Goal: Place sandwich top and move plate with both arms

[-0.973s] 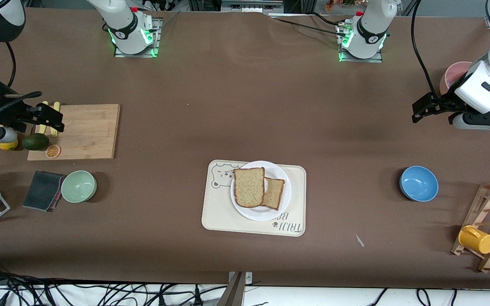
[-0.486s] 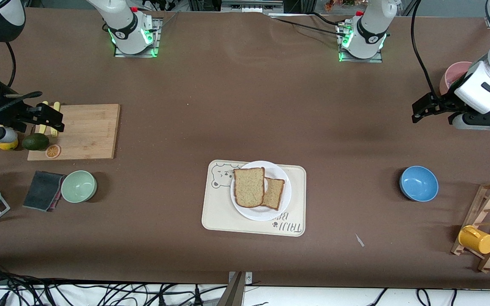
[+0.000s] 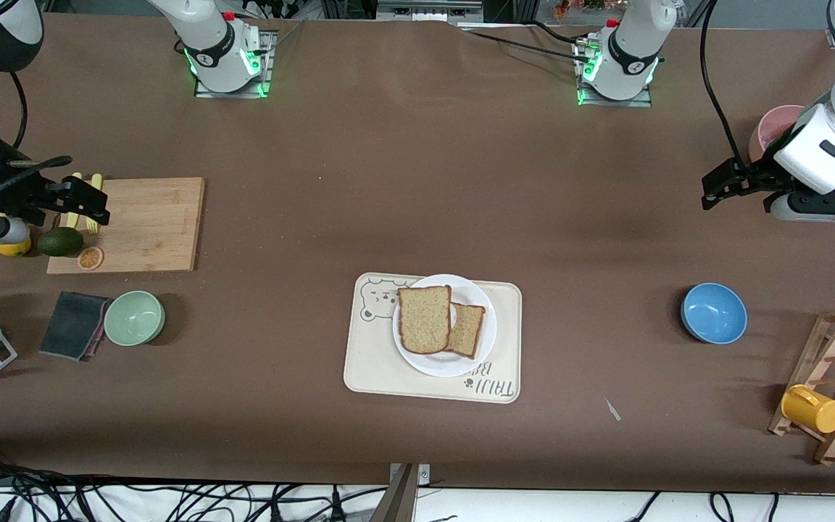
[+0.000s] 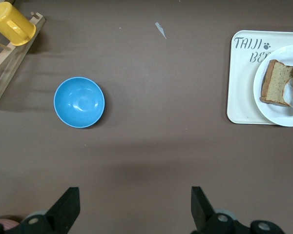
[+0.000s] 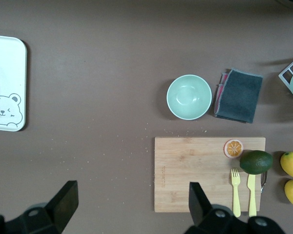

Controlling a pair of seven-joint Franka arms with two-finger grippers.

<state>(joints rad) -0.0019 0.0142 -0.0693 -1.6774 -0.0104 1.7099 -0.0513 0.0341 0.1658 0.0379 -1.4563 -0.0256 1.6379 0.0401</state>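
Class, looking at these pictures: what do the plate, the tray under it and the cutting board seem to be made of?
Plate: plain white with a smooth look, probably ceramic or plastic. Tray: cream, matte, with a printed bear and rounded corners, likely plastic. Cutting board: light wood, perhaps bamboo, judging by its straight grain lines.

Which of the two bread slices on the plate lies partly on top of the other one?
The sandwich top, lighter and larger; it overlaps the darker slice.

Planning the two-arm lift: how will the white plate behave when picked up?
The plate looks stiff, shallow and smooth, so probably slippery at its thin rim. The loose bread slices may slide if it tilts. It sits flat on the tray, leaving little room underneath.
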